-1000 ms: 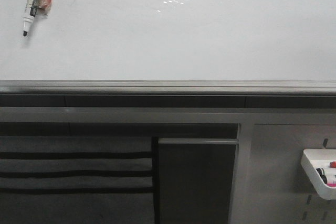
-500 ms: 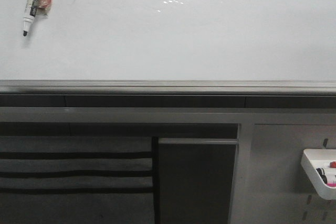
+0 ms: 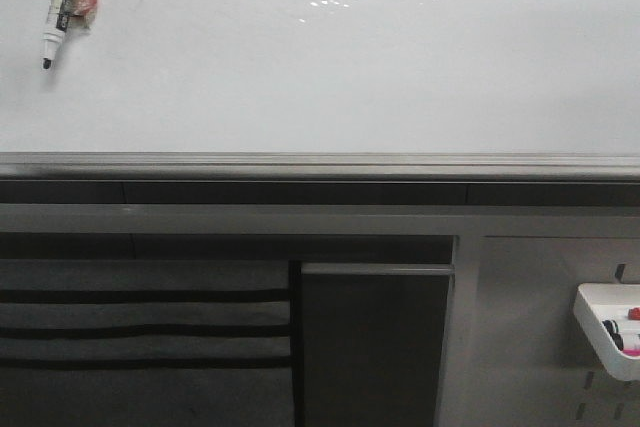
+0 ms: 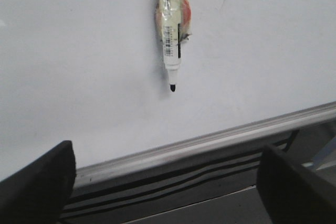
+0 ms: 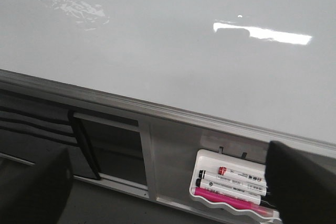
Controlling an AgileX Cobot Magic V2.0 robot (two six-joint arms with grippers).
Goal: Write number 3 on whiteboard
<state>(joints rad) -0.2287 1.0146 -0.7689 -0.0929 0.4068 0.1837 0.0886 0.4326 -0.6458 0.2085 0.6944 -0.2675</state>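
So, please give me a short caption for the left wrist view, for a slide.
Uncapped marker on the blank whiteboard, tip toward its metal edge; open left gripper holds nothing.

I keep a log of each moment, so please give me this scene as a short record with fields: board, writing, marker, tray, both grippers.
board: whiteboard, glossy, grey edge strip below
writing: no digit visible on it
marker: black-tipped marker on the board, uncapped, tip toward the edge strip, not held
tray: small white tray below the board, holding several markers
left gripper: open, holds nothing, apart from the marker
right gripper: open, holds nothing
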